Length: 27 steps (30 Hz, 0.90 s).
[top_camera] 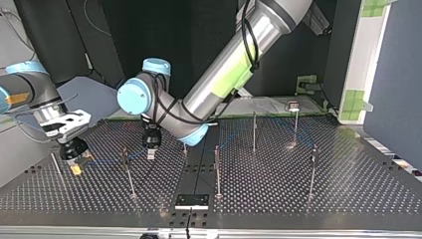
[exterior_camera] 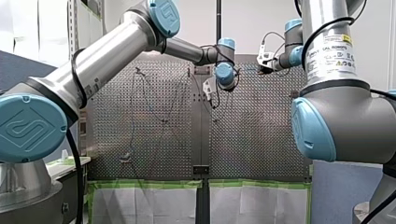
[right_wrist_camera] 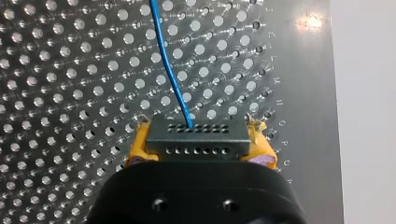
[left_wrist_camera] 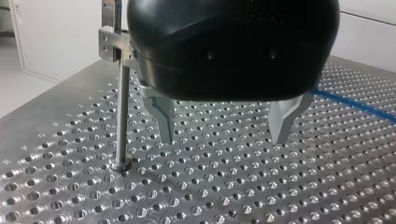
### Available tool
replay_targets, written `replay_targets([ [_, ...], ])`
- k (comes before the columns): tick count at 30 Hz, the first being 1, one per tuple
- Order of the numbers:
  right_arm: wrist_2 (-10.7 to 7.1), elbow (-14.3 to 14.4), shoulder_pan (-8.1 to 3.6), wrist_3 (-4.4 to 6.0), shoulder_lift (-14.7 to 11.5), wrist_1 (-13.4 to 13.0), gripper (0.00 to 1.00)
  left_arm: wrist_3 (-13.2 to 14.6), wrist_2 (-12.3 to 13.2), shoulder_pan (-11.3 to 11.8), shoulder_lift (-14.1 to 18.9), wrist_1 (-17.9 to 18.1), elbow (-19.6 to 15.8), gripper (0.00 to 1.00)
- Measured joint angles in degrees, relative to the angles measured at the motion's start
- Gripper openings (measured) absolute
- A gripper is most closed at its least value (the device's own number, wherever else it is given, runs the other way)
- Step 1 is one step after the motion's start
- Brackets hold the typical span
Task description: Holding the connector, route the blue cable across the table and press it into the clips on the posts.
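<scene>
R claw clamps connector w/ blue cable; L claw gapes wide, empty, beside post.

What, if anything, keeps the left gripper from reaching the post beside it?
Probably nothing, so likely yes: the left gripper hangs open over bare table, the post stands close beside it, and the cable lies off on the other side.

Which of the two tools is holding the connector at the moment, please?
My right tool: its yellow pads clamp the dark connector, blue cable leading out. My left tool stands open and empty.
</scene>
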Motion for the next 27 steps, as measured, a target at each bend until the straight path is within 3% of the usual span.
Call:
replay_targets([
  [6,-0.09,0.0,0.0,0.0,0.01,0.09,0.0,0.1,-0.43,-1.45,2.56,-2.07,-2.35,1.0],
  [17,-0.1,0.0,0.19,-0.09,0.04,0.12,0.0,-0.3,3.78,-3.99,8.17,2.5,-7.95,1.0],
  [27,-0.12,0.01,0.31,-0.14,0.03,0.18,0.0,-1.98,0.36,-2.61,12.48,6.57,-12.28,1.0],
])
